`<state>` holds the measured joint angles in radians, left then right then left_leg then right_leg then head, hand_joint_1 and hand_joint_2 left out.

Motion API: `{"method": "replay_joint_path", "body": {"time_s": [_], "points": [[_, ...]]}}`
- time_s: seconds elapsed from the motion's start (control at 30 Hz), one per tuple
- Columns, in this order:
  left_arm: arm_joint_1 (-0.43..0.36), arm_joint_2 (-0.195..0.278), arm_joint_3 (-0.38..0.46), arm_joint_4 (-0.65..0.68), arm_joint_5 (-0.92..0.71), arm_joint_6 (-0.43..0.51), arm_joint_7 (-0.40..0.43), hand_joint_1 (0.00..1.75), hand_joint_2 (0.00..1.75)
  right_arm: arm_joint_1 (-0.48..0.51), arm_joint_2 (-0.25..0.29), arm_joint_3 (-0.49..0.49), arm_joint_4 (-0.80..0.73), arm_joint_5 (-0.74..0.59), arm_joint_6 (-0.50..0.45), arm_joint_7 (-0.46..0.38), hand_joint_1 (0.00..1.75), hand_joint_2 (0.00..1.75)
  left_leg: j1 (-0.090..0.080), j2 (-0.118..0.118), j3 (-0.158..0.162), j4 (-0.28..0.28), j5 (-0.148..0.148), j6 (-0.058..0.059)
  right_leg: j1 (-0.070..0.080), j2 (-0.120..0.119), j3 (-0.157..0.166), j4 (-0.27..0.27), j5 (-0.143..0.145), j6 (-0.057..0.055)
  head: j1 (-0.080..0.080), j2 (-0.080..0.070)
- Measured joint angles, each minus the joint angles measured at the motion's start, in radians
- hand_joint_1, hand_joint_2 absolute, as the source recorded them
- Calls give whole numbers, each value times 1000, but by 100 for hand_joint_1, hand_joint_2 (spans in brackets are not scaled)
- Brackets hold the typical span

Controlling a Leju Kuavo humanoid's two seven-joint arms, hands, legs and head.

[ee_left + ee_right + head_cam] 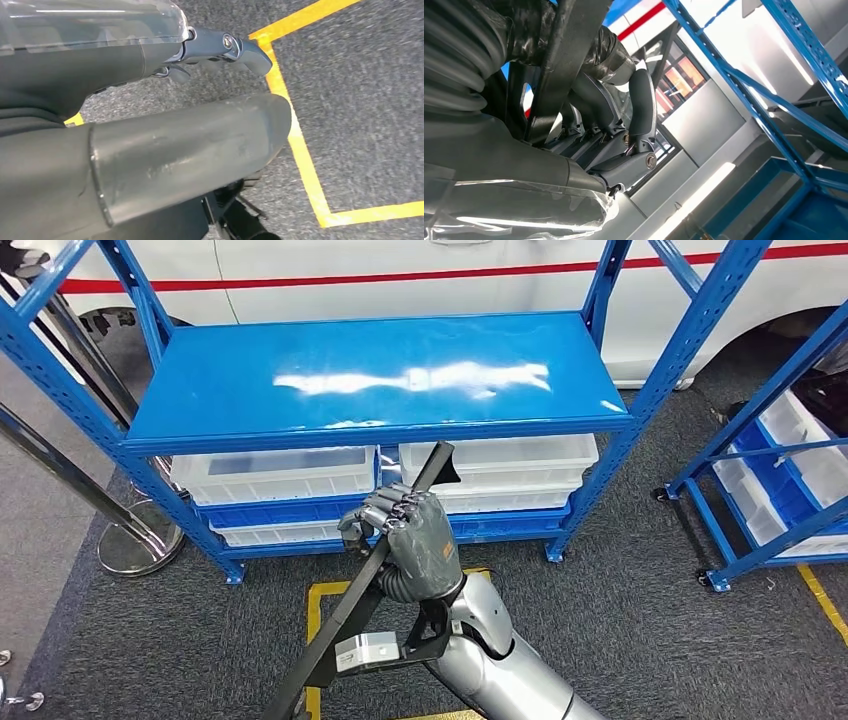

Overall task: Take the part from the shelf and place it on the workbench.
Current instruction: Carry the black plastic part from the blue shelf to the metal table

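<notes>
From the head view we see one long, flat black metal bar (pixel 400 515), the part, tilted steeply with its upper tip in front of the blue steel shelf's (pixel 370 375) top deck edge and its lower end running down past the picture's bottom. Our right hand (pixel 405 540) grips it near the upper third, dark fingers (pixel 385 508) curled fully round the bar, which passes through the closed fist. We count four clear plastic bins (pixel 275 472) on the lower decks of that shelf, and one second blue rack (pixel 770 470) off to the right.

In the left wrist view our left hand (pixel 150 150) hangs over grey carpet (pixel 360 100) crossed by several yellow tape lines (pixel 300 145); its fingers hold nothing and lie apart.

In the right wrist view the black bar crosses between the wrapped fingers and the thick grey thumb (pixel 641 105), held fast.
</notes>
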<state>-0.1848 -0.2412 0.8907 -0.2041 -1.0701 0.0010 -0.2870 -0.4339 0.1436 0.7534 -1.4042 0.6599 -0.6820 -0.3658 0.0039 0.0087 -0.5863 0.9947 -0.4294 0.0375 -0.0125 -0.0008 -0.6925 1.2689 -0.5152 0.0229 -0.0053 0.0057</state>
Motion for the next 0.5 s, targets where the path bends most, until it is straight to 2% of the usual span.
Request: {"method": "replay_joint_path", "body": {"time_s": [0.03,0.07,0.1,0.13,0.2,0.23,0.27,0.3,0.33,0.37,0.4,0.43,0.47,0.5], "points": [[0,0,0,0,0,0,0,0,0,0,-1,0,0,2,0,0,175,175,0,0,-12,7,5,-3,-1,0,47,-61,18,-2,0,0],[-1,-1,0,0,-1,0,1,0,0,0,-1,0,0,4,0,0,175,175,-1,0,-23,14,9,-8,1,1,95,-131,22,-6,0,0],[-1,-1,0,0,-1,0,1,0,0,0,-1,0,-1,5,0,0,175,175,-1,0,-31,19,14,-13,3,2,131,-188,19,-11,0,0],[-2,-2,-1,0,-2,0,1,0,0,0,-1,0,-1,6,0,0,175,175,-1,0,-36,21,20,-19,6,2,152,-225,11,-16,0,0],[-1,-3,-1,0,-4,0,2,0,0,0,-1,0,-1,6,-1,1,175,175,-1,-1,-42,18,33,-31,9,3,152,-242,15,-28,-1,0],[-1,-3,-1,0,-6,0,3,0,0,0,-1,0,-1,6,-1,1,175,175,-1,-2,-47,21,31,-36,7,1,148,-247,24,-36,-1,0],[-1,-3,-1,0,-7,0,3,0,0,0,-1,0,-1,6,-1,1,175,175,0,-3,-55,34,14,-42,5,-1,141,-251,33,-45,-1,0],[-1,-3,-2,0,-8,0,4,0,0,0,-1,0,-1,6,-1,1,175,175,1,-4,-68,67,-20,-47,2,-3,134,-256,44,-53,-1,0],[-1,-3,-2,0,-8,0,5,0,0,0,-1,0,-1,6,0,1,175,175,4,-5,-85,118,-65,-52,2,-5,124,-257,53,-59,-1,0],[-1,-3,-2,0,-9,0,6,0,0,0,-1,0,-1,7,0,1,175,175,5,-5,-103,184,-111,-58,3,-6,113,-257,61,-63,-1,0],[-1,-3,-2,0,-9,0,6,0,0,0,-1,0,-1,8,0,1,175,175,7,-5,-117,247,-142,-62,4,-7,102,-256,69,-63,-1,0],[-1,-3,-3,0,-9,0,6,0,0,1,-1,0,0,9,0,1,175,175,8,-5,-122,288,-154,-65,4,-8,91,-254,76,-62,-1,0],[-1,-3,-3,0,-9,0,7,0,0,1,-1,0,0,9,0,2,175,175,10,-5,-110,296,-146,-67,4,-8,80,-252,83,-61,-1,0],[-2,-3,-4,0,-10,0,7,0,0,1,-1,0,0,10,0,2,175,175,11,-5,-80,266,-122,-68,3,-8,71,-249,88,-59,-1,0]]}}
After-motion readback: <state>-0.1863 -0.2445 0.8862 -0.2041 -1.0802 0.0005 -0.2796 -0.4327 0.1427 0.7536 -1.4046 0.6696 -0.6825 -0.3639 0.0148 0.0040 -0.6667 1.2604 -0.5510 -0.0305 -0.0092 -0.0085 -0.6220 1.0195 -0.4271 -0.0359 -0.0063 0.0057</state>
